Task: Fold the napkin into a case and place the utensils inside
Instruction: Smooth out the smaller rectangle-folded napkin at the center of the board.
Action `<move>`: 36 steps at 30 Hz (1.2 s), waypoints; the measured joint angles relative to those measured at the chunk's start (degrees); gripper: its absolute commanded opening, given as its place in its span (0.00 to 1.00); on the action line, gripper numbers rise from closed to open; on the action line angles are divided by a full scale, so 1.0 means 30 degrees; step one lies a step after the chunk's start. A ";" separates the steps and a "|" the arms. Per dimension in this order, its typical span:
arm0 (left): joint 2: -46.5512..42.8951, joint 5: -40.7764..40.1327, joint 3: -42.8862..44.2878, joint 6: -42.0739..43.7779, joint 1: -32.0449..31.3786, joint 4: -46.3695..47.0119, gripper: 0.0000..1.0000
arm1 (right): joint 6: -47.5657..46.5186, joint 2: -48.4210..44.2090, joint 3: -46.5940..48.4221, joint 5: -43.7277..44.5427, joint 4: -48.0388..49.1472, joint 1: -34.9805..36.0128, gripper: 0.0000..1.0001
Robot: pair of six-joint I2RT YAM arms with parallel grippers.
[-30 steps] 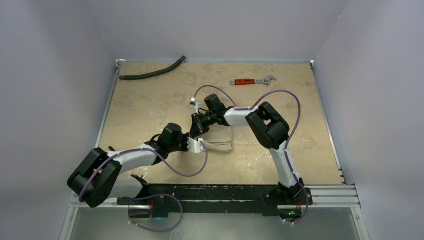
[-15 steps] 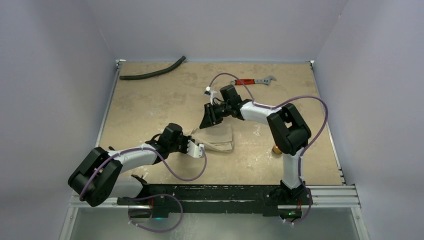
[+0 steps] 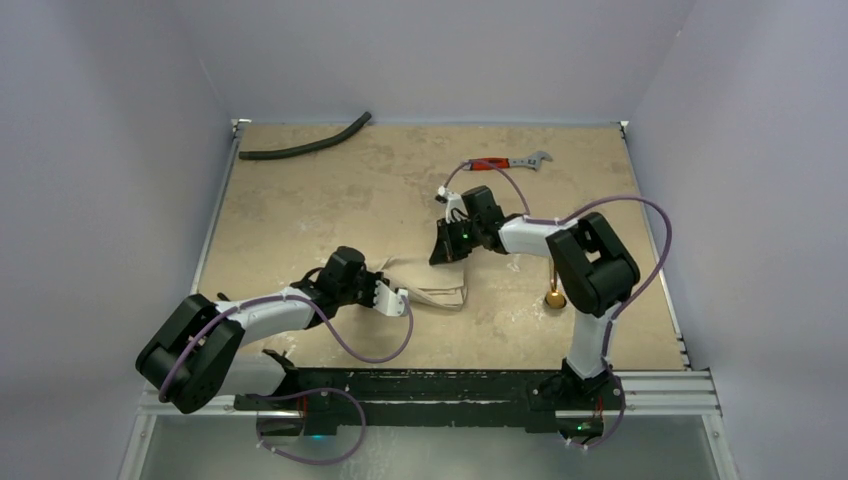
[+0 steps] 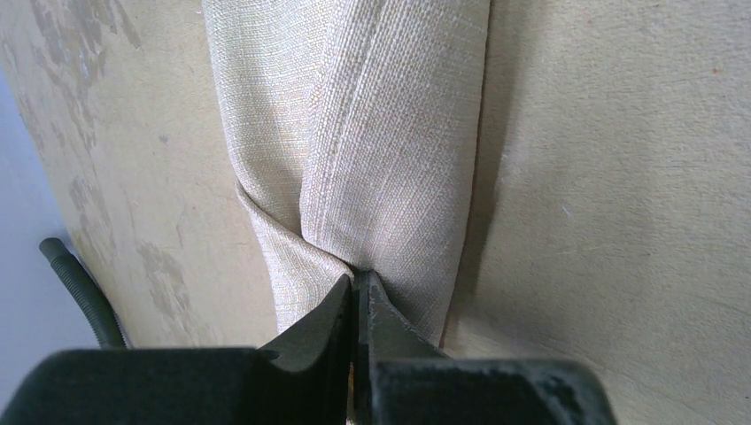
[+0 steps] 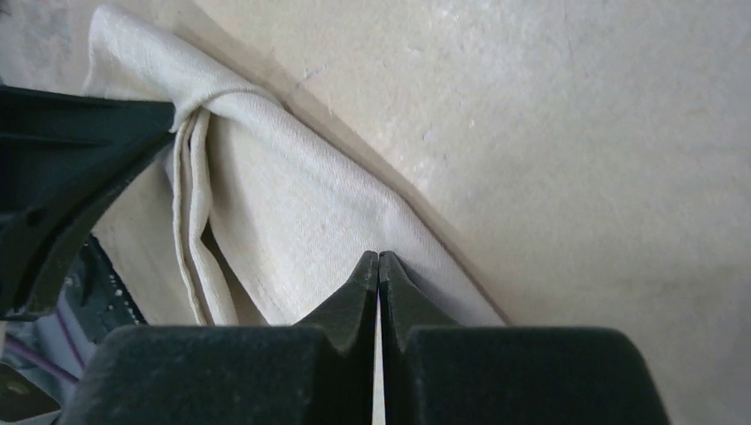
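Note:
The beige napkin (image 3: 441, 290) lies folded into a narrow strip on the table, in front of the two arms. My left gripper (image 3: 397, 298) is shut on its left end, and the left wrist view shows the cloth (image 4: 381, 133) bunched into the closed tips (image 4: 357, 282). My right gripper (image 3: 442, 256) hovers at the strip's far edge, shut. In the right wrist view its tips (image 5: 379, 258) meet in front of the napkin (image 5: 301, 204) with no cloth seen between them. A round gold utensil end (image 3: 554, 299) shows beside the right arm; the rest is hidden.
A red-handled wrench (image 3: 505, 162) lies at the back right. A curved black hose (image 3: 305, 148) lies at the back left and also shows low in the left wrist view (image 4: 78, 288). Grey walls close in the table on three sides.
The right gripper swung right along the napkin's far side, with its elbow moving right and uncovering the gold utensil. It opened briefly and shut again. The left gripper held its grip.

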 measured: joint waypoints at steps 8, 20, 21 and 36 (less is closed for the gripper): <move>-0.0058 -0.0087 -0.0007 -0.0058 0.0000 -0.0189 0.00 | -0.1319 -0.6164 -0.1916 0.5770 0.0299 0.0342 0.39; 0.0160 0.0102 0.0838 -0.1311 0.0670 -0.1457 0.00 | -0.6062 -1.2101 -0.3679 1.2531 0.3665 -0.0219 0.99; 0.0284 0.0095 0.0998 -0.1486 0.0685 -0.1610 0.00 | -0.6754 -1.2335 -0.3599 1.2160 0.3330 -0.0153 0.99; 0.3796 0.0488 0.4823 -0.3679 0.3577 -0.3235 0.00 | -1.5941 -1.5897 -0.5690 0.5173 -0.2630 0.2973 0.97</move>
